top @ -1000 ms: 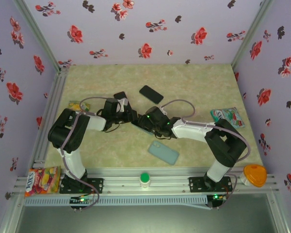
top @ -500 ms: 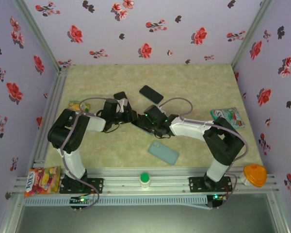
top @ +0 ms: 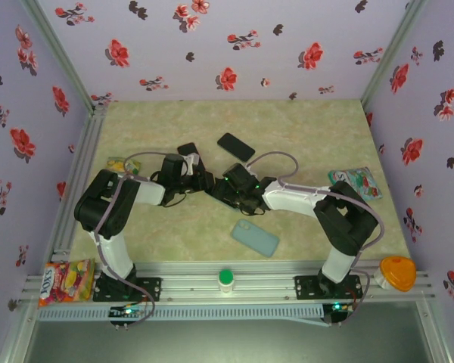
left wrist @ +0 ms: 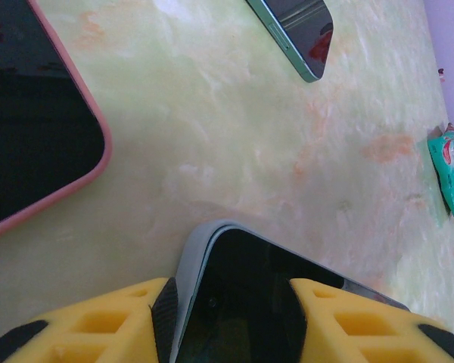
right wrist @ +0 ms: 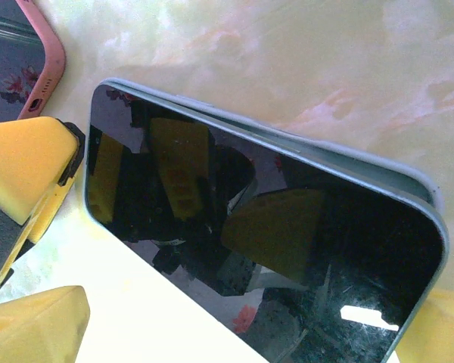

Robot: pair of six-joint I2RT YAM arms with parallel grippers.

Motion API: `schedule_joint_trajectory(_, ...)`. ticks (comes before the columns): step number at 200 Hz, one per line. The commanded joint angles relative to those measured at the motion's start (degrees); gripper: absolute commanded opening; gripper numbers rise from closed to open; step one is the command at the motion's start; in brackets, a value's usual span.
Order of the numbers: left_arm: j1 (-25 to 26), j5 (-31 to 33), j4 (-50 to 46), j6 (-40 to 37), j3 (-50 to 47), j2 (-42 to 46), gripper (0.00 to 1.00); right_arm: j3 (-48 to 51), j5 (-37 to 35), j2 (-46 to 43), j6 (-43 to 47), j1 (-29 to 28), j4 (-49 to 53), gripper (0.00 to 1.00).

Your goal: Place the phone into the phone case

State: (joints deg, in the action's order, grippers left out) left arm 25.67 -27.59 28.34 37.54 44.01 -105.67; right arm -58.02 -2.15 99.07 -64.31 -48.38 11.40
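A dark-screened phone [right wrist: 287,249] lies partly seated in a grey-blue phone case [right wrist: 348,155], whose rim stands off one long edge. In the left wrist view the case corner [left wrist: 189,257] and phone [left wrist: 250,310] sit between my yellow fingers. My left gripper [left wrist: 231,302] is part open at that end; one of its fingers [right wrist: 23,166] touches the phone's corner. My right gripper [right wrist: 242,333] is open over the other end, one fingertip [right wrist: 439,333] at the phone's corner. Both grippers, left [top: 204,184] and right [top: 228,187], meet mid-table.
A pink-cased phone [top: 187,149] lies just behind the left gripper, and a black phone [top: 235,147] further back. An empty light-teal case [top: 255,238] lies near the front. Snack packets [top: 356,182] [top: 121,164] lie at the right and left sides.
My right gripper has slid a little leftward along the phone, closer to the left gripper. The left arm has stayed in place.
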Motion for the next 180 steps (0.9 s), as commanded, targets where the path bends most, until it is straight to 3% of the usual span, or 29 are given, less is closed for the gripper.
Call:
schedule_joint_trajectory(1, 0.4, 0.3, -1.7, 0.6, -1.2, 0.7, 0.46, -2.1, -0.5, 0.1, 1.4, -0.2, 2.1, 0.99)
schedule_joint_trajectory(180, 0.4, 1.1, -2.1, 0.6, -1.7, 2.0, 0.46, -1.9, -1.0, -2.0, 2.4, 0.0, 3.3, 0.99)
